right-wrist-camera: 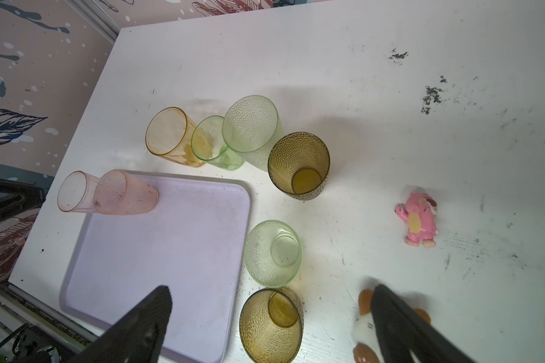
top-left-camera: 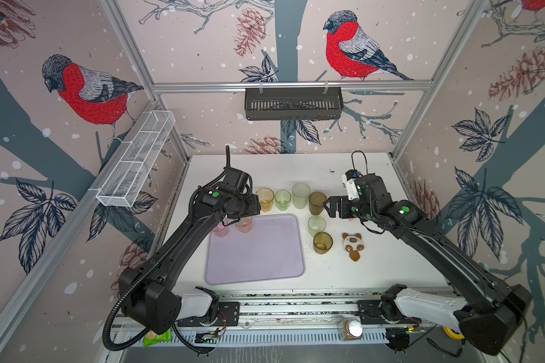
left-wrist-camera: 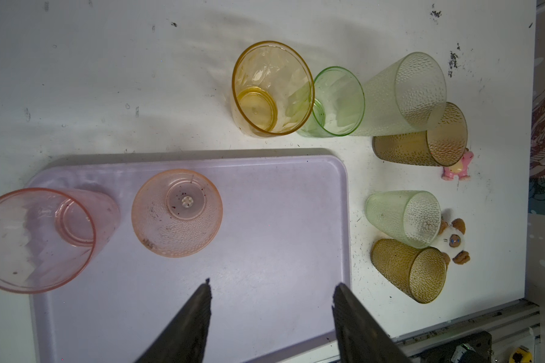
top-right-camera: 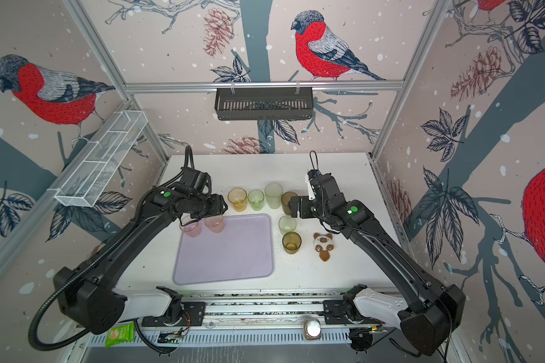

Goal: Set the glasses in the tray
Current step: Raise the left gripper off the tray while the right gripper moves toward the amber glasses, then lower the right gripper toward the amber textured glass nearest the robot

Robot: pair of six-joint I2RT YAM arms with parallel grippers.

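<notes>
Pair of pink translucent tumblers [left-wrist-camera: 177, 213] stands on flat lavender tray [left-wrist-camera: 265, 220]; six other tumblers [top-left-camera: 264, 199] wait outside; left end effector [left-wrist-camera: 272, 284], right end effector [right-wrist-camera: 270, 289] gape empty.

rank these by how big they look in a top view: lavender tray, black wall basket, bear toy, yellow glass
1. lavender tray
2. black wall basket, as wide but shallower
3. bear toy and yellow glass: about alike, too close to rank

The left claw [left-wrist-camera: 271, 301] hangs parted and empty, while the right claw [right-wrist-camera: 271, 298] stands spread wide, also empty.
</notes>
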